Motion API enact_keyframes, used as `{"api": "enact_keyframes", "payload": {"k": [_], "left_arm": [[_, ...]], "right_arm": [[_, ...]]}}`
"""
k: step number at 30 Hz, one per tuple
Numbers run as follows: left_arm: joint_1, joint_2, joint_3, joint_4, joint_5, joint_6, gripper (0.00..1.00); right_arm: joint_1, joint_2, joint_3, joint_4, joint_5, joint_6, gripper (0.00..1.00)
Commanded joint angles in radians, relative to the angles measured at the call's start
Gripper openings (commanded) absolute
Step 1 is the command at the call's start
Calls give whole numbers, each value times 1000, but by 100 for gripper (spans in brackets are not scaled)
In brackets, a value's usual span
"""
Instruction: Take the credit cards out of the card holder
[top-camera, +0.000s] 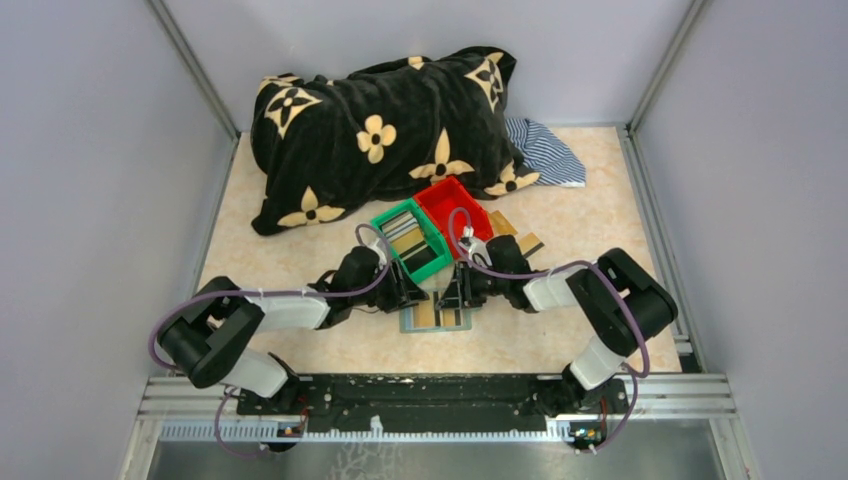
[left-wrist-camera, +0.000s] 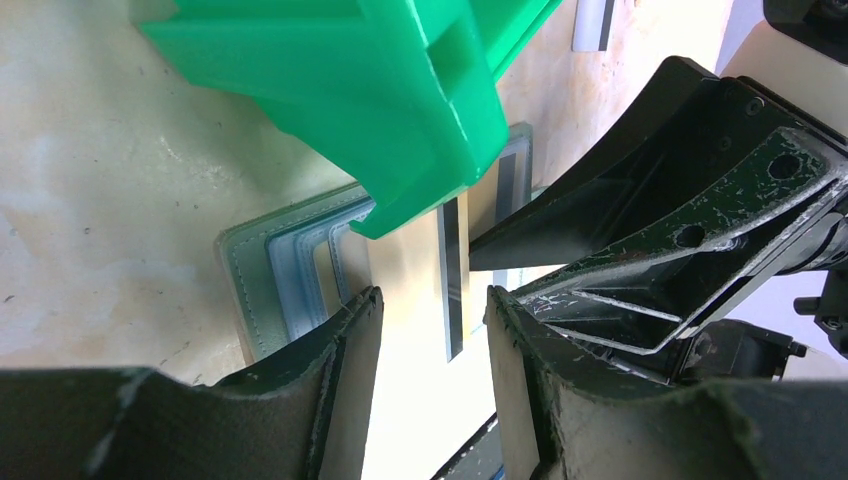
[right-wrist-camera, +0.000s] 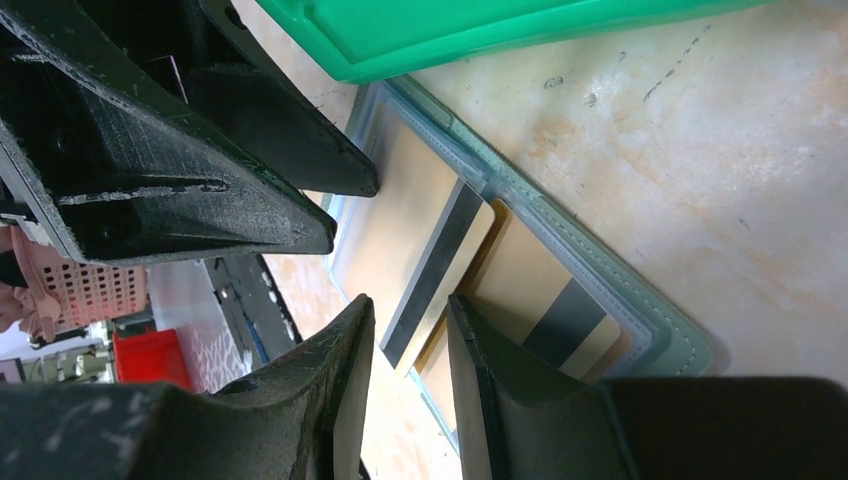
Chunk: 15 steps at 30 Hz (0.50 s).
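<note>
Left gripper (left-wrist-camera: 433, 300) jaws parted, nothing held, over the card holder (top-camera: 437, 318). Right gripper (right-wrist-camera: 410, 305) straddles the end of a credit card (right-wrist-camera: 440, 255); can't tell if it grips. Card holder lies open and flat on the table (top-camera: 300, 260), long axis left-right, card stripes running near-far, just in front of the green bin (top-camera: 410, 240).

**Tally: cards, bins, cloths**

Card holder (top-camera: 437, 317): one. Credit cards (right-wrist-camera: 440, 255) in its pockets: two showing, gold with black stripes. Bins: two. One green bin (top-camera: 428, 268) at the holder's 12 o'clock, one red bin (top-camera: 437, 190) at 1 o'clock. Cards in the green bin: count unreadable. Cloths: two, a black flowered blanket (top-camera: 380, 130) and a striped cloth (top-camera: 545, 150).
</note>
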Motion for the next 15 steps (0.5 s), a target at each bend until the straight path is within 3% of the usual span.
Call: {"api": "enact_keyframes", "payload": {"k": [1,8,15], "left_arm": [[-2,38,-46,-118,-27,23,51],[-2,39,-44,-122,-27,26,51],[-2,32,-43,-131,-29,30,50]], "right_arm": [[23,34,-14,16,13,0,35],[23,33,-47,157,-49,77,32],[23,95,-70,266,-81,130,5]]}}
